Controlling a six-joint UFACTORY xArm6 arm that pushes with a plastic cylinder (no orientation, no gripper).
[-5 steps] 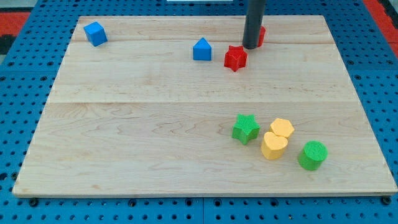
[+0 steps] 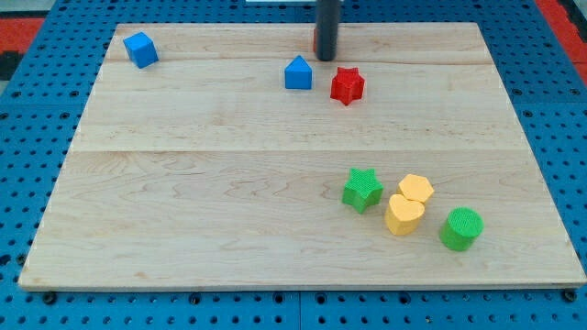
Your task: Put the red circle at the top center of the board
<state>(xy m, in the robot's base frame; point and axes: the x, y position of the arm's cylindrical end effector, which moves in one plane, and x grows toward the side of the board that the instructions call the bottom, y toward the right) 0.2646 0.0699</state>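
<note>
Although every frame surface was checked, no brand, label or readable writing shows on the board (image 2: 229, 183), the blocks or the blue pegboard (image 2: 37, 183) beneath it.

Arm pose: only the dark rod is in frame, entering from the view's top edge and standing close to upright. My tip (image 2: 325, 59) sits on the board near the view's top, roughly at centre. No jaws exist on this rod, so open or closed does not apply.

Red circle (image 2: 315, 40): only a thin red sliver shows at the rod's left edge, touching or just behind it; the rest is hidden by the rod. Shape cannot be confirmed from the sliver. It lies near the board's top edge, about centre.

Tip relative to other blocks: blue house-shaped block (image 2: 298, 72) is just beside the tip, toward the view's lower left, not touching. Red star (image 2: 347, 85) is near, toward the lower right, apart from the tip.

Others: blue cube (image 2: 140, 49) at the view's top left, well apart. Cluster at lower right: green star (image 2: 363, 189), yellow hexagon (image 2: 415, 189), yellow heart (image 2: 404, 214) touching the hexagon, green cylinder (image 2: 460, 228) just to the right.
</note>
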